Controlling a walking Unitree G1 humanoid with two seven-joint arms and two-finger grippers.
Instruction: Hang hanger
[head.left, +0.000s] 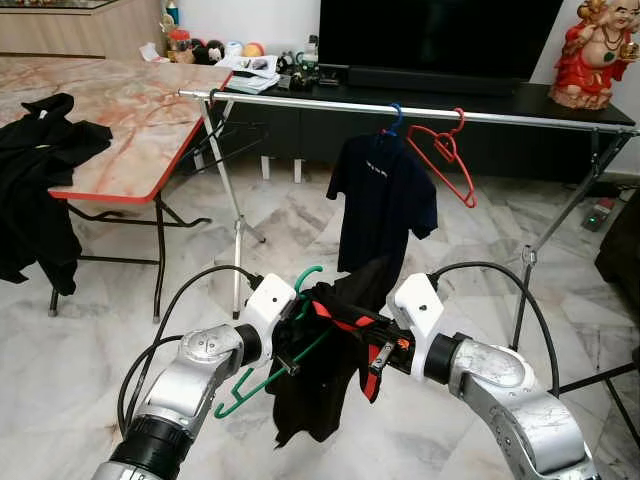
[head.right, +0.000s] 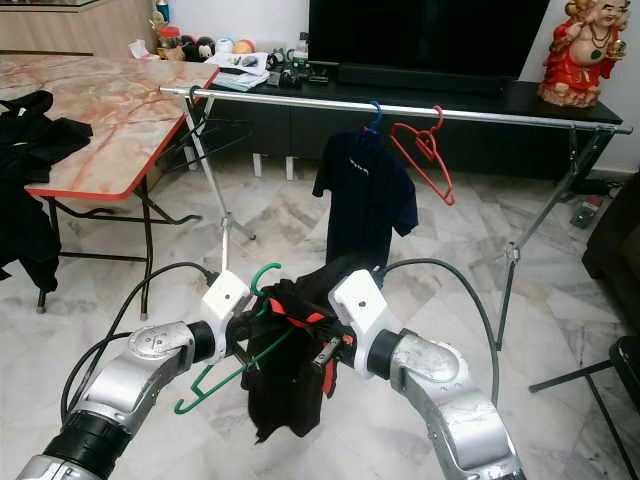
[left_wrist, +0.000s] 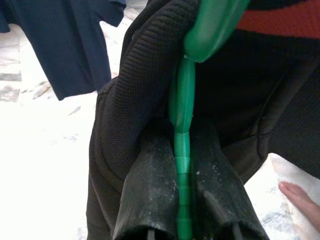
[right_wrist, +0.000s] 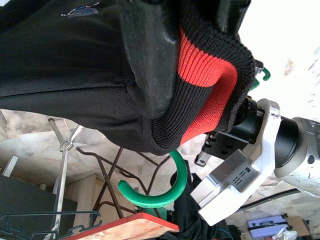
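Note:
A green plastic hanger (head.left: 268, 377) is clamped between the two black fingers of my left gripper (left_wrist: 182, 170), low in front of me. Its hook (right_wrist: 159, 198) curves up beside my left wrist. A black garment (head.left: 318, 395) with a red collar (right_wrist: 206, 70) is draped over the hanger and hangs below it. My right gripper (head.left: 381, 356) is shut on the garment's collar, one finger (right_wrist: 150, 65) pressing into the cloth. Ahead stands the silver rack rail (head.left: 420, 109) with a navy T-shirt (head.left: 385, 200) on a blue hanger and a bare red hanger (head.left: 450, 160).
A marble-topped folding table (head.left: 130, 130) with black clothes (head.left: 45, 150) on it stands to the left. A dark wire hanger (head.left: 228, 138) hangs at the rail's left end. The rack's legs (head.left: 235, 220) spread on the marble floor. A person's toes (left_wrist: 300, 197) are close by.

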